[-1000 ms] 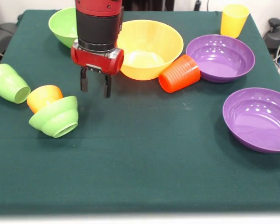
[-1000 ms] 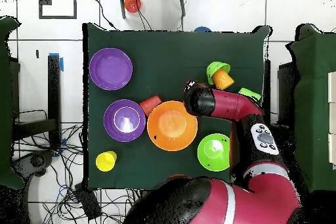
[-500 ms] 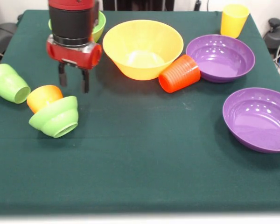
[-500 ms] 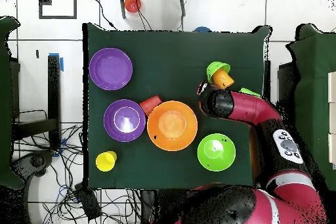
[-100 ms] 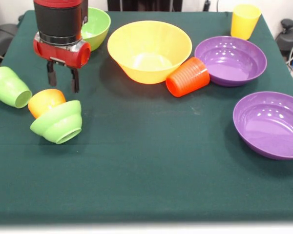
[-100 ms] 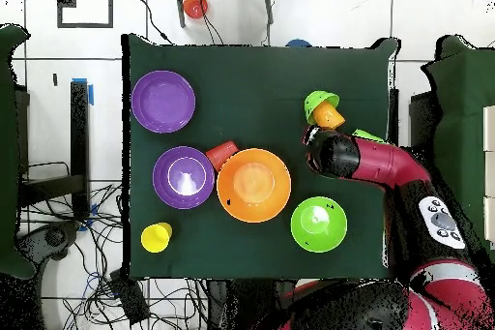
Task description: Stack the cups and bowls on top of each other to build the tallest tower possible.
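Observation:
My gripper [image 5: 62, 80] [image 6: 311, 136] hangs open and empty just above and behind the orange cup [image 5: 45, 101] [image 6: 329, 115], which lies on its side against the tipped small light-green bowl [image 5: 58, 122] [image 6: 317, 104]. A light-green cup [image 5: 10, 87] [image 6: 366, 136] lies on its side further left. The large orange-yellow bowl [image 5: 149, 50] [image 6: 253, 185] stands upright mid-table, with the red cup [image 5: 187, 76] [image 6: 222, 153] on its side against it. Two purple bowls [image 5: 230, 60] [image 5: 270, 124] sit at the right. A yellow cup [image 5: 244, 20] [image 6: 156, 237] stands at the far right corner. The medium green bowl [image 5: 94, 27] [image 6: 319, 224] is behind my arm.
The dark green tablecloth [image 5: 151, 170] covers the whole table. An orange object [image 6: 195, 5] lies on the floor beyond the table's edge in the overhead view, and cables [image 6: 97, 278] trail on the floor beside it.
My gripper has travelled left across the table, from in front of the orange-yellow bowl to just behind the orange cup. Nothing on the cloth has moved.

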Tool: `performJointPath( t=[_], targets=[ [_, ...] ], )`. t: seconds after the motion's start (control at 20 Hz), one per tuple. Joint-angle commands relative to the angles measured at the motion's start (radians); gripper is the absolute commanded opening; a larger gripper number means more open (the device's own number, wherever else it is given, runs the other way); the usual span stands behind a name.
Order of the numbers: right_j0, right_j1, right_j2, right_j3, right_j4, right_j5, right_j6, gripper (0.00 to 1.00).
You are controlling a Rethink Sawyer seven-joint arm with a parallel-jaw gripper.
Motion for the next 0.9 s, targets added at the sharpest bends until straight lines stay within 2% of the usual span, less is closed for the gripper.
performJointPath(
  t=[0.05,0.2,0.4,0.65,0.9],
  targets=[
    [-0.005,0.034,0.153,-0.078,-0.101,0.099,-0.278,1.00],
    [-0.008,0.051,0.173,-0.077,-0.114,0.044,-0.242,1.00],
    [-0.007,0.044,0.187,-0.059,-0.111,0.032,-0.194,1.00],
    [-0.003,0.056,0.194,-0.076,-0.117,0.029,-0.172,1.00],
    [-0.034,0.090,0.242,-0.091,-0.117,-0.018,-0.172,1.00]
  ],
)
